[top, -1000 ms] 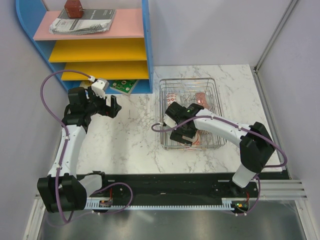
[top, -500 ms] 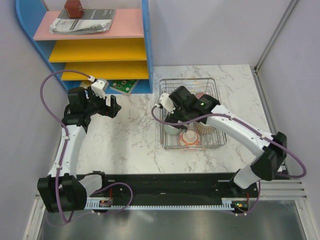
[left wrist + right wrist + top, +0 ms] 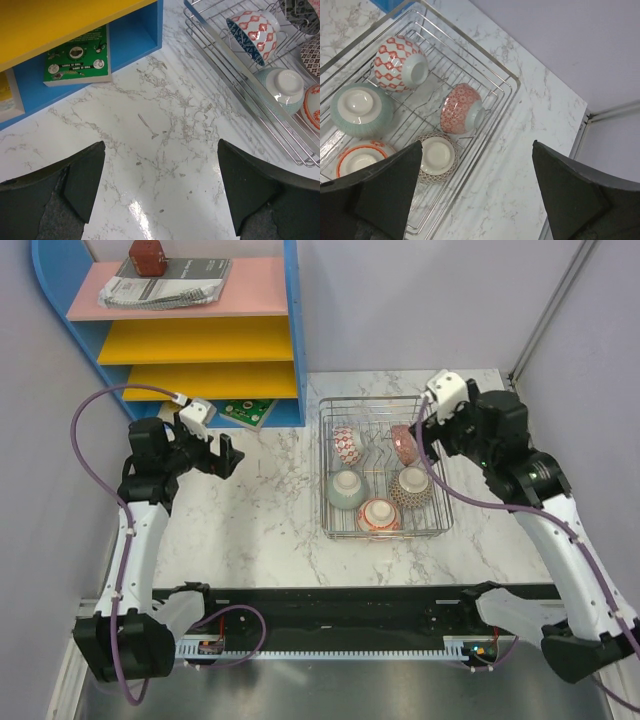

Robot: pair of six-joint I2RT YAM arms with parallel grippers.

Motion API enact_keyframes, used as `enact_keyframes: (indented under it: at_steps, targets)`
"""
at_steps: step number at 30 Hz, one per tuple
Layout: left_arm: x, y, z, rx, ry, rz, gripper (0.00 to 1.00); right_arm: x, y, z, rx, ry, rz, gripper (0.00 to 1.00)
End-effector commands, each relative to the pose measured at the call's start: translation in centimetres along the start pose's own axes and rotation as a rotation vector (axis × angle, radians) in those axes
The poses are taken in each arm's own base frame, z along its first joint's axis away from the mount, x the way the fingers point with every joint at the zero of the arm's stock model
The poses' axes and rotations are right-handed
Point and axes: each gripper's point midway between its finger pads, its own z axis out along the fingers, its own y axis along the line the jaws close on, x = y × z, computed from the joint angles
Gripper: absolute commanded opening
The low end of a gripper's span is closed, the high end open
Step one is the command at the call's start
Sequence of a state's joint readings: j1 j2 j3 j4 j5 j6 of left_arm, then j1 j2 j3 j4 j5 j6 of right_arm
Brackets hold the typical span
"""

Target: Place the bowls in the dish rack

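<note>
Five round ceramic bowls [image 3: 346,489] in the rectangular chrome wire dish rack [image 3: 375,400].
I see it at 3 o'clock on the white marble table [image 3: 260,510]; left gripper [image 3: 160,145] at its 9, right gripper [image 3: 477,145] at its 1, both spread wide, empty.

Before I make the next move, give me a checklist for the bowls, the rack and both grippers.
1. All five loaded in the dish rack: ok.
2. Pale green bowl, mesh bowl and orange-rimmed bowl sit foot up: ok.
3. Diamond-patterned bowl and floral bowl lie on their sides; secure: cannot tell.
4. Left gripper open, empty: ok.
5. Right gripper open, empty: ok.
</note>
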State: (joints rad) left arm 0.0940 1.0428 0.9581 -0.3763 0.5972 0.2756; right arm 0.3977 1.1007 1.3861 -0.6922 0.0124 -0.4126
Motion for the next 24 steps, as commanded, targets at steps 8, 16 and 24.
enact_keyframes:
  at_steps: [8,16,24]
  targets:
    - [-0.7,-2.0,-1.7,0.041,-0.080,0.074,1.00,10.6,-5.6,-3.5,-0.031,-0.119,0.326,0.98]
    - [0.3,-3.0,-1.1,0.113,-0.067,0.052,1.00,14.9,-6.1,-3.6,-0.106,-0.092,0.412,0.98]
    - [1.2,-3.6,-0.9,0.153,-0.064,0.063,1.00,14.9,-3.7,-4.4,-0.160,-0.096,0.380,0.98]
